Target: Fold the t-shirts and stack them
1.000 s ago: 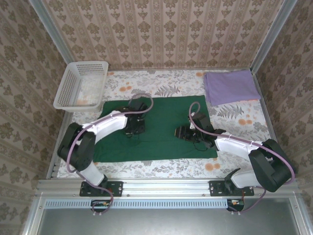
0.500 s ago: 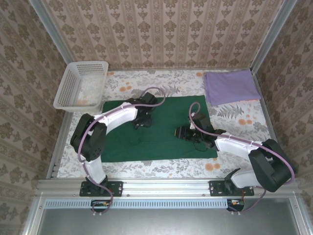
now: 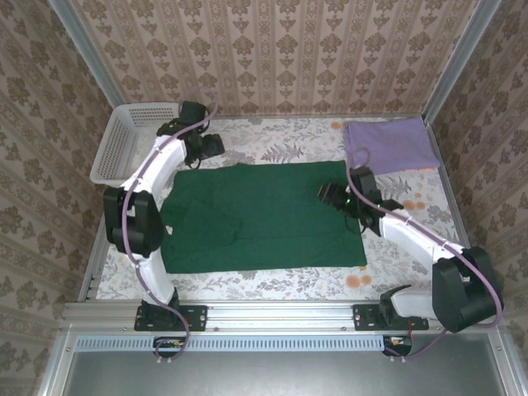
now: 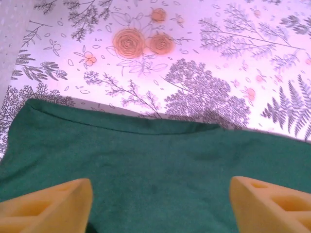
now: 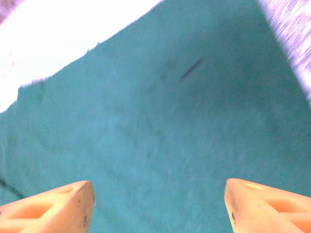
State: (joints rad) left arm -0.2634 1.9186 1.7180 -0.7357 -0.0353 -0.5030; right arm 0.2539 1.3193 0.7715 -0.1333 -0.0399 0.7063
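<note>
1. The left hand [image 3: 208, 147] is held wide open and empty near the far edge of the green shirt [image 3: 264, 219]. The right hand [image 3: 332, 195] is likewise spread and empty above the shirt's right side.
2. The green shirt is laid flat on the table [image 3: 280, 136]. The purple shirt [image 3: 388, 144] is seen folded at the far right corner.
3. For a clean fold, matching edges are best pinched low and lifted together.

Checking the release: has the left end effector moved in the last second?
Yes. The left end effector moved from over the green t-shirt toward the back, beside the white basket.
</note>
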